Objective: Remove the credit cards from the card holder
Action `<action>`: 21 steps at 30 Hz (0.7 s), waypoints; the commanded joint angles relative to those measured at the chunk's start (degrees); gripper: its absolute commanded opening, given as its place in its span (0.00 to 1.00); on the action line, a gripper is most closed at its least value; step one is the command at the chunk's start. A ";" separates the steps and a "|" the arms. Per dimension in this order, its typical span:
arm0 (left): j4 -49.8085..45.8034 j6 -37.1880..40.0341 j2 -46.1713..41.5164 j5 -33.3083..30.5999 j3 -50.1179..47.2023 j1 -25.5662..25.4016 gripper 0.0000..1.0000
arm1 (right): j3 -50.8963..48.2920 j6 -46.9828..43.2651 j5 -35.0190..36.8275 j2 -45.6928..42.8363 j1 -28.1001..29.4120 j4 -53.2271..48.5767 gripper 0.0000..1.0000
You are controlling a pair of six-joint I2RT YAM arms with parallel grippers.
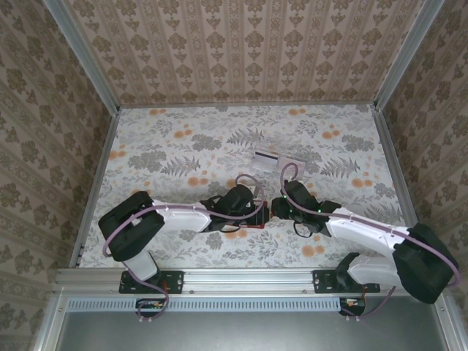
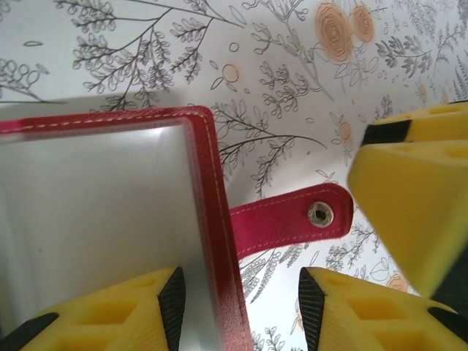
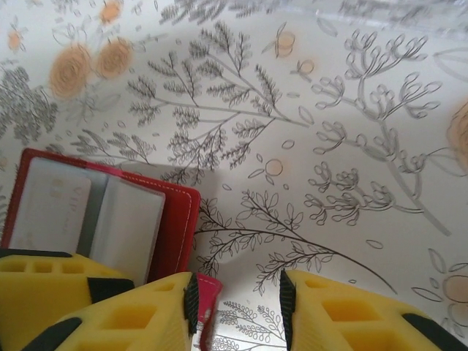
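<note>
**Floral table (image 1: 183,146): holder (image 3: 178,219) lies open, jaws parted on both sides**

Patterned wallpaper is seen on three sides, and metal rails frame the tabletop. The holder is found toward the near edge of the table, between the two arms. It is laid flat and open, with its red tab (image 2: 289,219) stretched out sideways on the table.

The left gripper (image 2: 241,292) is seen directly over it. Its jaws are held apart and nothing is clamped. One finger (image 2: 164,303) is set over the clear pocket, the other over bare table, and the holder's red edge runs between them.

The right gripper (image 3: 238,292) is placed just beside the tab. Its jaws are parted too, and only tabletop and a bit of the red holder are seen between them.

Two cards (image 1: 278,158) are spotted further back, lying flat and side by side, one marked by a dark stripe. Both are apart from the holder.
</note>
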 commanded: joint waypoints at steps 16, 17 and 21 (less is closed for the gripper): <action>-5.17 1.87 -12.76 -4.24 -5.31 3.19 0.49 | 4.48 -0.37 -4.33 13.24 -0.26 3.31 0.25; -5.57 1.99 -13.23 -4.33 -5.71 3.59 0.49 | 4.56 -0.45 -4.26 13.49 -0.31 3.23 0.25; -7.49 2.73 -16.00 -5.06 -7.61 5.77 0.50 | 4.79 -0.65 -4.46 14.54 -0.27 3.29 0.24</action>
